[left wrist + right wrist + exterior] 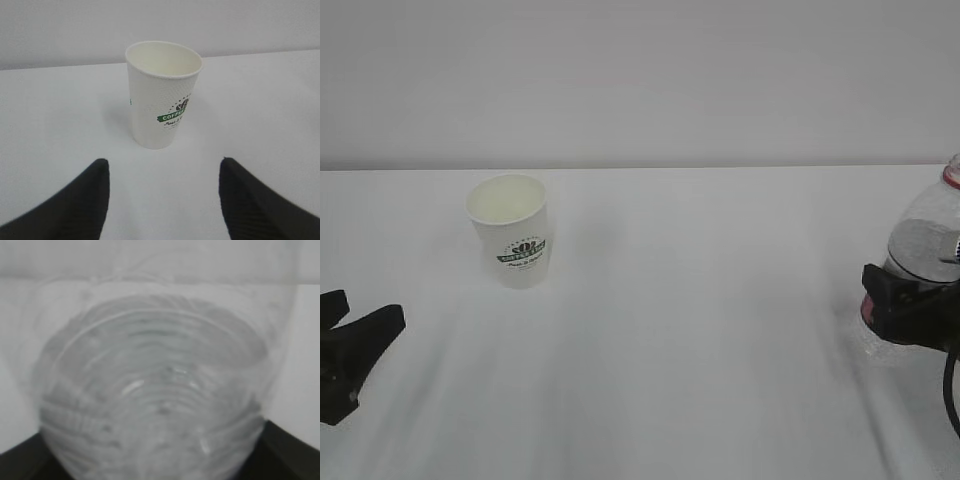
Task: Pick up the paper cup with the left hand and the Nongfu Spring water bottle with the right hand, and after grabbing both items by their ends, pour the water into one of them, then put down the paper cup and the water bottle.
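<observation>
The paper cup stands upright on the white table, left of centre, with its green logo facing forward. In the left wrist view the cup is ahead of my left gripper, which is open and empty, well short of it. That left gripper sits low at the left edge. The Nongfu Spring water bottle stands at the far right, its red neck ring just in frame. My right gripper wraps its lower body. The ribbed bottle fills the right wrist view, and a finger presses on each side.
The white table spreads between the cup and the bottle, with a plain pale wall behind its far edge. Nothing else stands on it in view.
</observation>
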`<action>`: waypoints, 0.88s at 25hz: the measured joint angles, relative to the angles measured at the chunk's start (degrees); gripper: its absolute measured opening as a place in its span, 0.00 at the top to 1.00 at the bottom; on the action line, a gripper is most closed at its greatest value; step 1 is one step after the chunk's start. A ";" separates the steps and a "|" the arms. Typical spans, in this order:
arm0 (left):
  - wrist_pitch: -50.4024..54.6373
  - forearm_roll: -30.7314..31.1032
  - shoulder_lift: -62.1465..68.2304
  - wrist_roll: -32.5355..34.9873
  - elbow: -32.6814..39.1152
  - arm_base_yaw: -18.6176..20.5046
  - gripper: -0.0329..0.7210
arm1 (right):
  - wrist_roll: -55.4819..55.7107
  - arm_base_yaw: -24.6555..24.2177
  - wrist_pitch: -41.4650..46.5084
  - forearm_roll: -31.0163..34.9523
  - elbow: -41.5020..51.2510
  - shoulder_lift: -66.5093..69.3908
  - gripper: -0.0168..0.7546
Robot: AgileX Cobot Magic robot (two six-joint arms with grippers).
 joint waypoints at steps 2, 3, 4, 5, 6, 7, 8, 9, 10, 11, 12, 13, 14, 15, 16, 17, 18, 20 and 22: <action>0.00 0.00 0.00 0.00 0.00 0.00 0.30 | 0.00 0.00 0.00 0.00 0.00 0.00 0.28; 0.00 0.00 0.00 0.00 0.00 0.00 0.30 | 0.00 0.00 -0.10 0.00 0.00 0.00 0.29; 0.00 0.00 0.00 0.00 0.00 0.00 0.30 | 0.00 0.00 -0.10 0.00 0.00 0.00 0.30; 0.00 0.00 0.00 0.00 0.00 0.00 0.30 | 0.00 0.00 -0.10 0.00 0.00 0.00 0.30; 0.00 0.00 0.00 0.00 0.00 0.00 0.30 | 0.00 0.00 -0.10 0.00 0.00 0.00 0.30; 0.00 0.18 0.00 0.00 0.00 0.00 0.30 | 0.00 0.00 -0.10 0.00 0.00 0.00 0.30; 0.00 0.41 0.00 0.00 0.00 0.00 0.30 | 0.00 0.00 -0.10 0.00 0.00 0.00 0.30; 0.00 0.42 0.03 0.00 0.00 0.00 0.30 | 0.00 0.00 -0.10 0.00 0.00 0.00 0.30; 0.00 0.52 0.03 0.00 0.00 0.00 0.30 | 0.00 0.00 -0.10 0.00 0.00 0.00 0.30; 0.00 0.64 0.03 0.00 0.00 0.00 0.30 | 0.00 0.00 -0.10 0.00 0.00 0.00 0.30; 0.00 0.64 0.03 0.00 0.00 0.00 0.30 | 0.00 0.00 -0.10 0.00 0.00 0.00 0.30; 0.00 0.64 0.03 0.00 0.00 0.00 0.30 | 0.00 0.00 -0.10 0.00 0.00 0.00 0.30; 0.00 0.64 0.03 0.00 0.00 0.00 0.30 | 0.00 0.00 -0.10 0.00 0.00 0.00 0.30; 0.00 0.64 0.03 0.00 0.00 0.00 0.30 | 0.00 0.00 -0.10 0.00 0.00 0.00 0.30; 0.00 0.64 0.03 0.00 0.00 0.00 0.30 | 0.00 0.00 -0.10 0.00 0.00 0.00 0.30; 0.00 0.64 0.03 0.00 0.00 0.00 0.30 | 0.00 0.00 -0.10 0.00 0.00 0.00 0.30; 0.00 0.64 0.03 0.00 0.00 0.00 0.30 | 0.00 0.00 -0.10 0.00 0.00 0.00 0.31; 0.00 0.75 0.03 0.00 0.00 0.00 0.30 | 0.00 0.00 -0.51 -0.11 0.35 0.00 0.31; 0.00 0.86 0.03 0.00 0.00 0.00 0.30 | 0.00 0.00 -0.72 -0.11 0.73 0.00 0.31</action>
